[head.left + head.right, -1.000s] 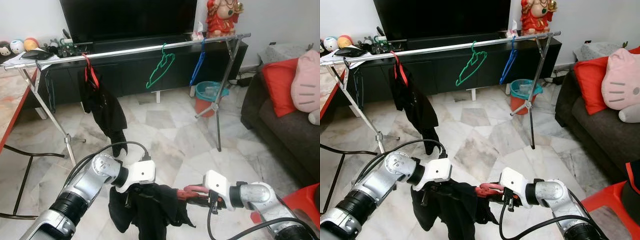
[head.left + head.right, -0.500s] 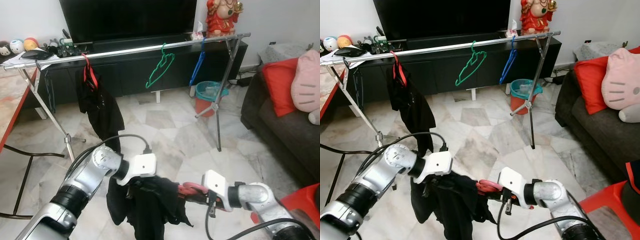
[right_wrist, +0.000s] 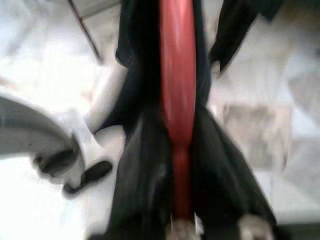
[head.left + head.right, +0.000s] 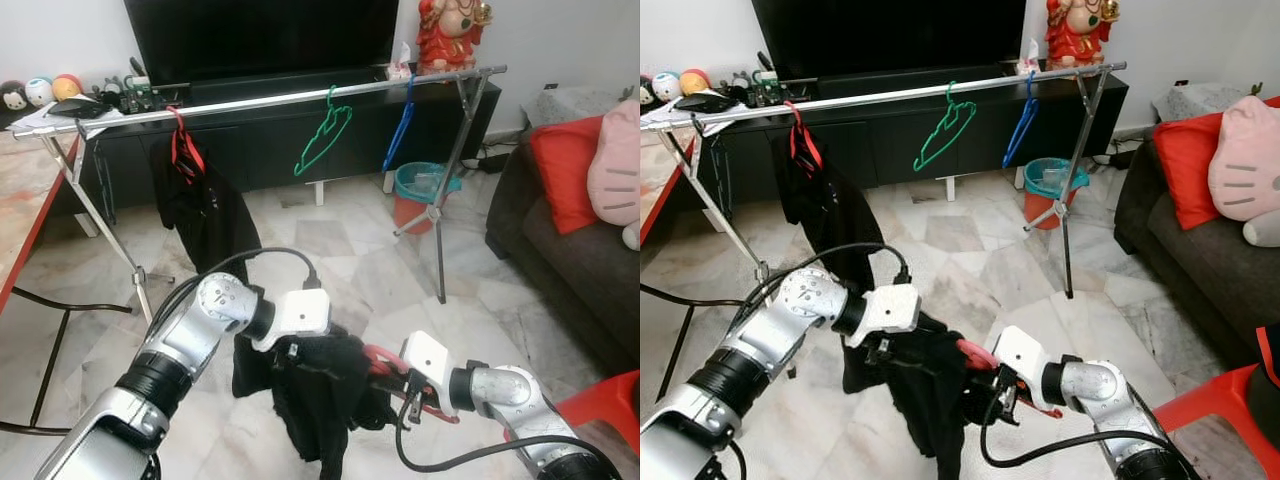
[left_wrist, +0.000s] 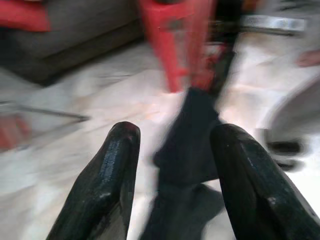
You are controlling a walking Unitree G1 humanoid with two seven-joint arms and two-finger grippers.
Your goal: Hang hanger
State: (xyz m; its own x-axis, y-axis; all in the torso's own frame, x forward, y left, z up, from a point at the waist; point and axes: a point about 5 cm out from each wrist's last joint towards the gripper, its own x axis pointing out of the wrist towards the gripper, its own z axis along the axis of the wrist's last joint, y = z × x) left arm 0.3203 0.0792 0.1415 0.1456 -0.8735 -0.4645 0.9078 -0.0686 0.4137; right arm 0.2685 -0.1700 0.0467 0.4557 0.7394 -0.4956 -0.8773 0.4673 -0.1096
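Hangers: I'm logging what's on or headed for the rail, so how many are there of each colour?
Red hanger: 2, one on the rail, one carried by the grippers
Green hanger: 1
Blue hanger: 1
Dark hanger: 1
Total: 5

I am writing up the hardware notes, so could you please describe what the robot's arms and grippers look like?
Both arms are silver metal with black ribbed bands and white wrist housings; black cables loop off each. The left gripper has two long, glossy black fingers with rounded tips. The right gripper sits beyond its white housing.
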